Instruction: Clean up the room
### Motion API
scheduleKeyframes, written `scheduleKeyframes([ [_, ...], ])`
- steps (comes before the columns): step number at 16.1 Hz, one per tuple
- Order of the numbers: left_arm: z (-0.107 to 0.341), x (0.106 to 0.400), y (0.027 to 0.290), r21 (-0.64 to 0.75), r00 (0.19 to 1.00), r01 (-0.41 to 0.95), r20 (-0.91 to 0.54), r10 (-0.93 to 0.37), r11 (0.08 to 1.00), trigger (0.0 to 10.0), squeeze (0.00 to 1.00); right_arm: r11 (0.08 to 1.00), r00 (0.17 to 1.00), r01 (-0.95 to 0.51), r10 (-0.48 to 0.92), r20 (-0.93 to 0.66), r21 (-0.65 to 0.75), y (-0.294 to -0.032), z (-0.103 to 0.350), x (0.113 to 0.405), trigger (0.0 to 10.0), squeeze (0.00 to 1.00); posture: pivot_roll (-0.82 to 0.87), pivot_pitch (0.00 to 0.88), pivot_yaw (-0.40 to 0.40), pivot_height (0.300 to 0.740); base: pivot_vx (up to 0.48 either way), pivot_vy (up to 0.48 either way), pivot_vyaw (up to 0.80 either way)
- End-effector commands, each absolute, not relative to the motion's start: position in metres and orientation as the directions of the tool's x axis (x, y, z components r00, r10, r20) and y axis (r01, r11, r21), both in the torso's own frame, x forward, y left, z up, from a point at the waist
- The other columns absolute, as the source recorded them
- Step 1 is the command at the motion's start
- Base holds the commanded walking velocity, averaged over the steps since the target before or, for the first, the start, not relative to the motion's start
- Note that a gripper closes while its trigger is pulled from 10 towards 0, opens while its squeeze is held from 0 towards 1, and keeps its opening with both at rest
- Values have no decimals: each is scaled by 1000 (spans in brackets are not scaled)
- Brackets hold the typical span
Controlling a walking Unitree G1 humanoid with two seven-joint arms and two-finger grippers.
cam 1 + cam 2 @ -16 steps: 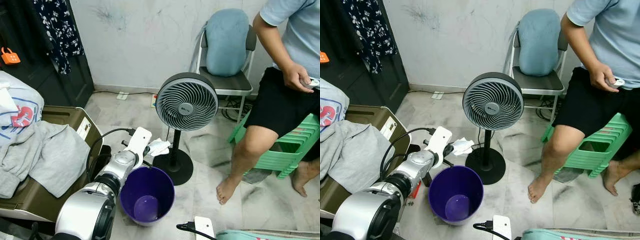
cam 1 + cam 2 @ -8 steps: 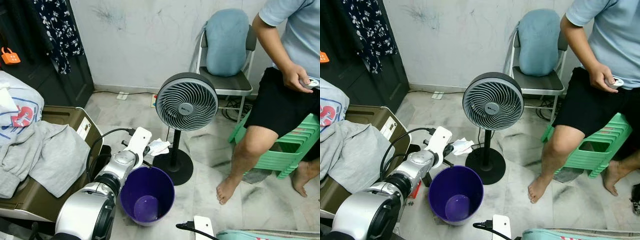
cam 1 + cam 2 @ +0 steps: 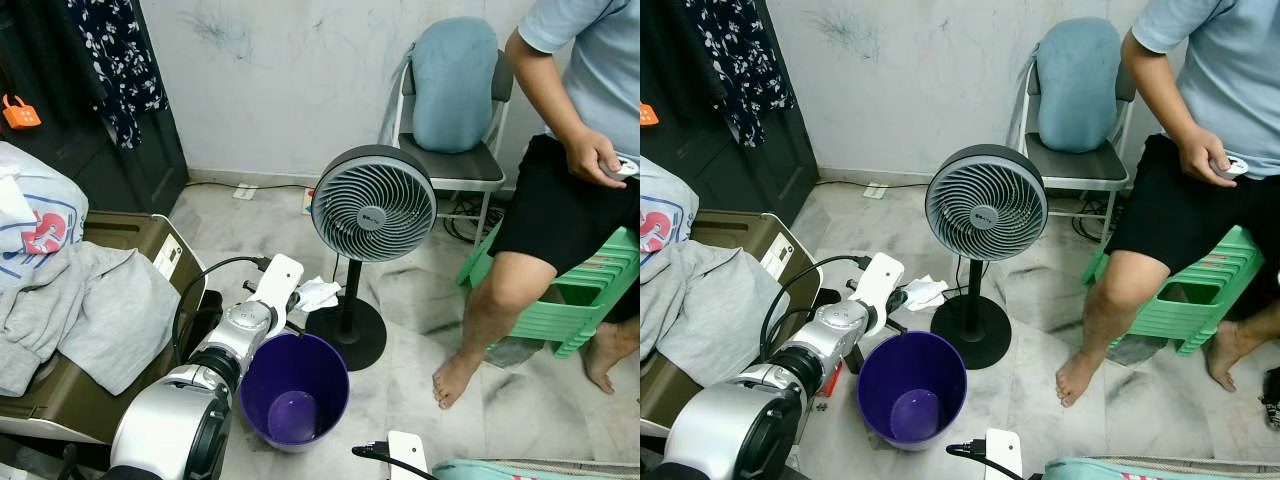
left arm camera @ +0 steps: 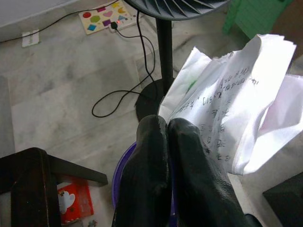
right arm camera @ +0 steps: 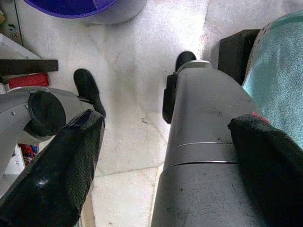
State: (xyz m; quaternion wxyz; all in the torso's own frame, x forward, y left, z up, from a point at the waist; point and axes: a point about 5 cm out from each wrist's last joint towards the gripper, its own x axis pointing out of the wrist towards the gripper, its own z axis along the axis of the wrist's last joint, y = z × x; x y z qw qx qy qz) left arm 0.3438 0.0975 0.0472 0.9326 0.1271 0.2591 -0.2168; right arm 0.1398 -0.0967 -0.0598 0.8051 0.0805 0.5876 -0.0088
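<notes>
My left gripper (image 4: 166, 130) is shut on a crumpled white paper (image 4: 232, 109) with handwriting on it. In the eye views the paper (image 3: 318, 294) hangs just beyond the far rim of a purple bin (image 3: 295, 390), which stands on the floor beside my left arm. The bin holds nothing that I can make out. My right gripper (image 5: 165, 151) hangs low by my own leg, with its two black fingers (image 5: 61, 165) wide apart and nothing between them.
A standing fan (image 3: 372, 205) on a black round base is right behind the bin. A person (image 3: 570, 180) sits on a green stool (image 3: 575, 300) at the right. Grey clothes (image 3: 90, 310) lie on a brown case at the left. A chair (image 3: 455, 110) stands by the wall.
</notes>
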Motion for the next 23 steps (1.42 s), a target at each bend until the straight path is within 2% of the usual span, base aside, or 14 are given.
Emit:
scheduleKeyframes([
  [1, 40, 340, 107, 157, 759, 478, -570, -315, 864, 10000, 1000, 860, 736, 44, 317, -599, 508, -35, 48, 181, 10000, 0, -238, 139, 249, 740, 0, 0, 0],
  [5, 40, 340, 107, 157, 759, 478, -570, -315, 864, 10000, 1000, 860, 736, 44, 317, -599, 508, -35, 48, 181, 10000, 0, -238, 139, 249, 740, 0, 0, 0],
  [6, 47, 344, 99, 129, 774, 469, -537, -336, 874, 10000, 0, 936, 903, -44, 186, -387, 349, -66, 67, 228, 10000, 0, -297, 0, 0, 740, 0, 0, 0],
  [7, 51, 346, 90, 69, 786, 451, -504, -359, 890, 10000, 835, 955, 965, -124, 180, -192, 268, -80, 89, 262, 10000, 0, -276, 0, 0, 740, 0, 0, 0],
  [8, 55, 347, 83, 0, 802, 420, -468, -371, 907, 10000, 816, 956, 980, -199, 197, 30, 216, -89, 125, 292, 10000, 0, -272, 0, 0, 740, 0, 0, 0],
  [12, 50, 343, 83, -6, 799, 412, -478, -364, 911, 10000, 780, 957, 977, -202, 183, 107, 209, -92, 151, 298, 10000, 0, -283, 0, 0, 740, 0, 0, 0],
  [15, 48, 342, 81, 1, 800, 409, -482, -358, 912, 10000, 667, 964, 980, -197, 189, 60, 178, -94, 138, 296, 10000, 0, -286, 0, 0, 740, 0, 0, 0],
  [16, 48, 342, 80, -4, 800, 410, -479, -361, 912, 10000, 333, 968, 980, -197, 198, 7, 155, -95, 125, 293, 10000, 0, -285, 0, 0, 740, 0, 0, 0],
  [18, 49, 342, 79, -2, 803, 410, -474, -362, 912, 10000, 329, 974, 983, -181, 184, -8, 137, -97, 119, 291, 10000, 0, -283, 0, 0, 740, 0, 0, 0],
  [19, 50, 343, 79, -4, 808, 408, -464, -363, 913, 10000, 0, 973, 984, -178, 177, 21, 147, -98, 122, 290, 10000, 0, -283, 0, 0, 740, 0, 0, 0],
  [22, 57, 347, 79, -40, 830, 395, -412, -375, 918, 10000, 0, 973, 984, -180, 178, 32, 146, -101, 122, 292, 10000, 0, -275, 0, 0, 740, 0, 0, 0],
  [23, 58, 347, 79, -47, 832, 394, -406, -378, 918, 10000, 0, 972, 983, -186, 183, 32, 147, -101, 121, 293, 10000, 0, -275, 0, 177, 740, 0, 0, 0],
])
